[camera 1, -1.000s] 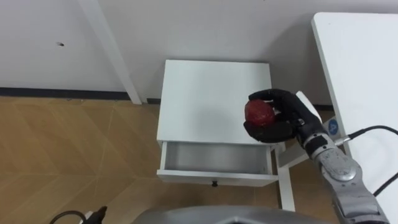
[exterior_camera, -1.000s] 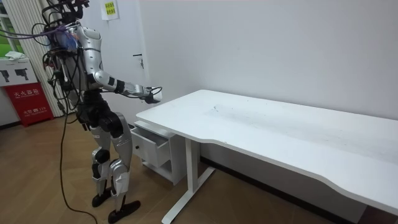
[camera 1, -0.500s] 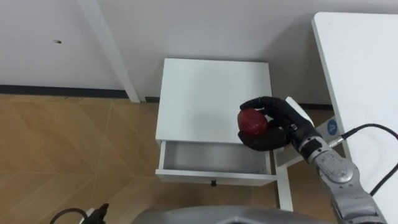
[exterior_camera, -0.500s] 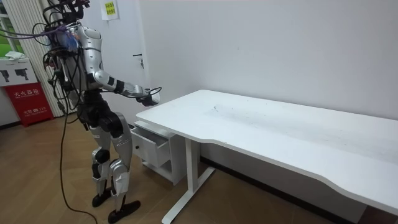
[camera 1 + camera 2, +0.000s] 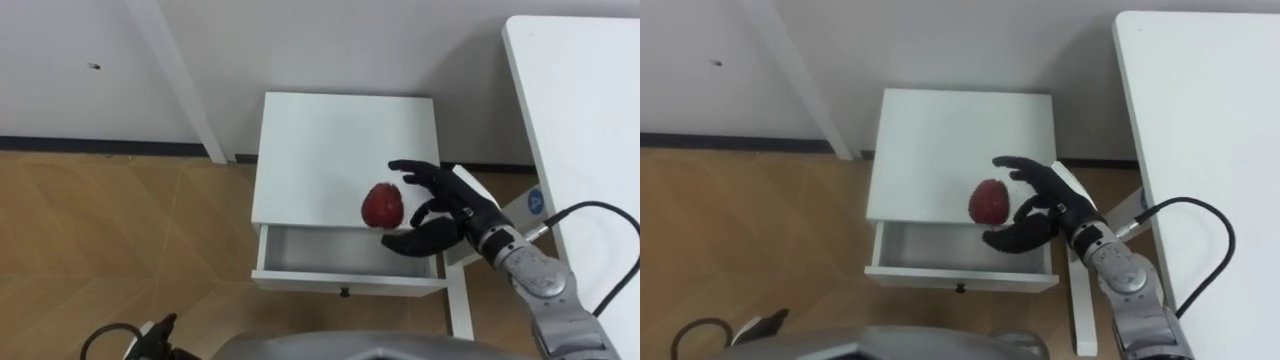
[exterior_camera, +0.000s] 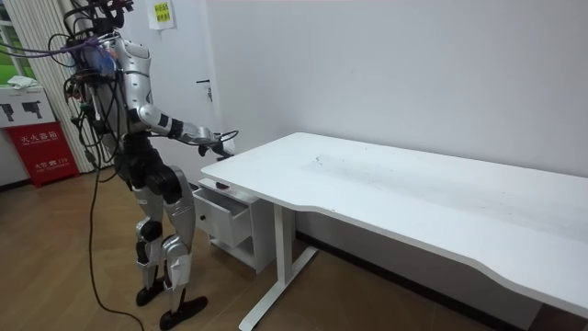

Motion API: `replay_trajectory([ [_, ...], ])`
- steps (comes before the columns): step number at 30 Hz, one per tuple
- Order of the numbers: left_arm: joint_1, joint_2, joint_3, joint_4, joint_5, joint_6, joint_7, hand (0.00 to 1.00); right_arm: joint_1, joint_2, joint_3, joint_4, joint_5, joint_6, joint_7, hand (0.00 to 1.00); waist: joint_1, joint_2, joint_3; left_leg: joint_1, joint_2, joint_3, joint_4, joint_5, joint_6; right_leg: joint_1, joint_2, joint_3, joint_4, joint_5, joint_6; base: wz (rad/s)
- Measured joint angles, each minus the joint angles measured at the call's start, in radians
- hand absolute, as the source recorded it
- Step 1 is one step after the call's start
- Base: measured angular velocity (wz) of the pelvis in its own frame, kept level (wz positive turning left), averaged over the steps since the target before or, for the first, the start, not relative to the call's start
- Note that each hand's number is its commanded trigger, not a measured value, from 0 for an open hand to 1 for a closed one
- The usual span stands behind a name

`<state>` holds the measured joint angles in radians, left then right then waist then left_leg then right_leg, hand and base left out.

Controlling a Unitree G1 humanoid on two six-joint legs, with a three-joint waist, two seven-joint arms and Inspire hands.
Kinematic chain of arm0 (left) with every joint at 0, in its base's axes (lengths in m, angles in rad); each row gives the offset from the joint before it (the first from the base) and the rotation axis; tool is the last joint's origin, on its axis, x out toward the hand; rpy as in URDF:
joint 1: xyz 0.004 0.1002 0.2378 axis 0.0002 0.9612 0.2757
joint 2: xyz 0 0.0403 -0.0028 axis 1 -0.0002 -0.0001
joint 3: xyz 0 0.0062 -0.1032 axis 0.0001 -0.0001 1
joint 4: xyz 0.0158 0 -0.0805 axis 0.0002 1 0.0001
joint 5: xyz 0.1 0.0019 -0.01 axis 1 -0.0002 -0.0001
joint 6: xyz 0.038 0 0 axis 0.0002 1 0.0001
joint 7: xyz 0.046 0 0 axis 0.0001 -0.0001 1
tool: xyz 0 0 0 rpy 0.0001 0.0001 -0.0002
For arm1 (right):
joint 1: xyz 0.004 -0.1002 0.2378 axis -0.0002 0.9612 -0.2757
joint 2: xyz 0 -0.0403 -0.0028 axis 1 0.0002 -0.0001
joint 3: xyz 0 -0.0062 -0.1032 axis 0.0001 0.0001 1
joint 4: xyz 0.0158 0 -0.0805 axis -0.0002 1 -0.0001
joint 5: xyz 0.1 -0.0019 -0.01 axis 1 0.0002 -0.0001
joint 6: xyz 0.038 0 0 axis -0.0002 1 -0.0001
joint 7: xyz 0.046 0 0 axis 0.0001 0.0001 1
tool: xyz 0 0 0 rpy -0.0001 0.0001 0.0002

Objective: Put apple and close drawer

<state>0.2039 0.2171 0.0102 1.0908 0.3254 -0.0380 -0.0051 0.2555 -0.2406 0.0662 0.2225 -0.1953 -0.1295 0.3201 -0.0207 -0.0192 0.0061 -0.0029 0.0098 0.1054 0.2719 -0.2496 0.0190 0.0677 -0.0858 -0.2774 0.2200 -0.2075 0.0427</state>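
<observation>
Half a second earlier the right hand (image 5: 455, 215) was curled round the apple (image 5: 383, 205). Now its fingers were spread wide, the thumb stood apart below them, and it held nothing. The apple was just at 9 o'clock of the hand and, as far as I could tell, free of it. It was over the front edge of the white cabinet (image 5: 330, 140), with the open drawer (image 5: 345, 286) at 6 o'clock of it. I judged that the release had just happened and the apple was dropping toward the drawer, though it could strike the cabinet's edge. The drawer was not yet pushed shut.
</observation>
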Motion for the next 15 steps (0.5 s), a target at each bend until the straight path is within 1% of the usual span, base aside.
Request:
replay_trajectory([
  [15,0.002,0.0,0.003,0.009,0.0,-0.005,-0.002,0.0,0.0,0.005,0.0,0.002,-0.006,0.0,0.001,0.0,-0.003,0.001,0.0007,-0.001,0.0,0.0,-0.004,0.0,0.0,0.002,0.0,-0.003,0.0,0.0,0.0,0.0],
])
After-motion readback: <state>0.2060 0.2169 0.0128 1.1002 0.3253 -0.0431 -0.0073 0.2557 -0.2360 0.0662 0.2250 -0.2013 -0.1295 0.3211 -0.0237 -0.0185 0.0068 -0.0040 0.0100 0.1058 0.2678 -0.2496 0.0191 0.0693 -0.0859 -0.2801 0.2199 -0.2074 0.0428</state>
